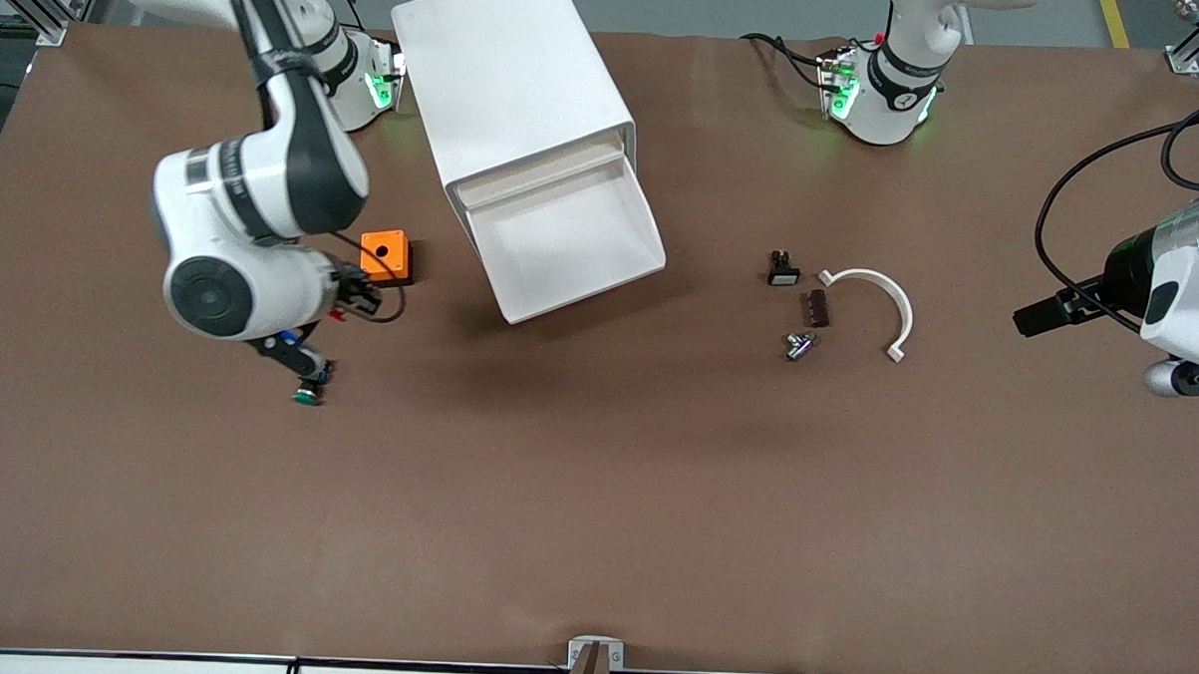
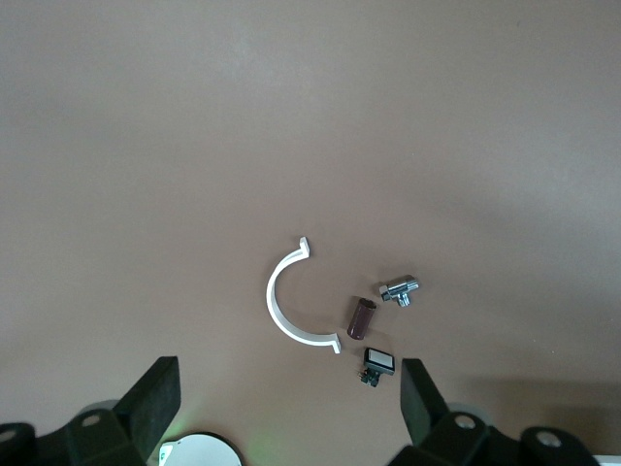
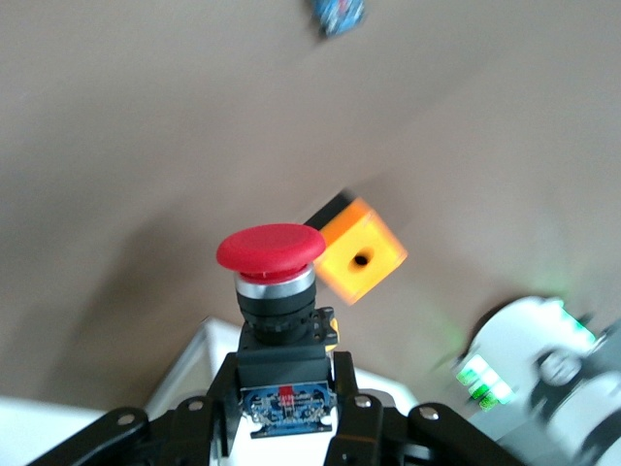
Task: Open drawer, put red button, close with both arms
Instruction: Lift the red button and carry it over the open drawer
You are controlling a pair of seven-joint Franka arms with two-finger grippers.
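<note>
Right claw [image 3: 283, 413] clamped on red button [image 3: 272, 254], up over the tabletop [image 1: 594, 496] by the orange cube [image 1: 384, 256]. Drawer [image 1: 563, 238] pulled open from cabinet [image 1: 509, 84]. Green button [image 1: 306, 397] on the tabletop under the right arm. Left claw [image 2: 291, 408] apart, waiting over white clip [image 2: 288, 309], brown cylinder [image 2: 360, 316], metal fitting [image 2: 399, 289] and small switch [image 2: 377, 364].

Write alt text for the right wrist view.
The right gripper holds the red button upright by its black body, above the brown table. An orange cube with a hole lies on the table past it.
</note>
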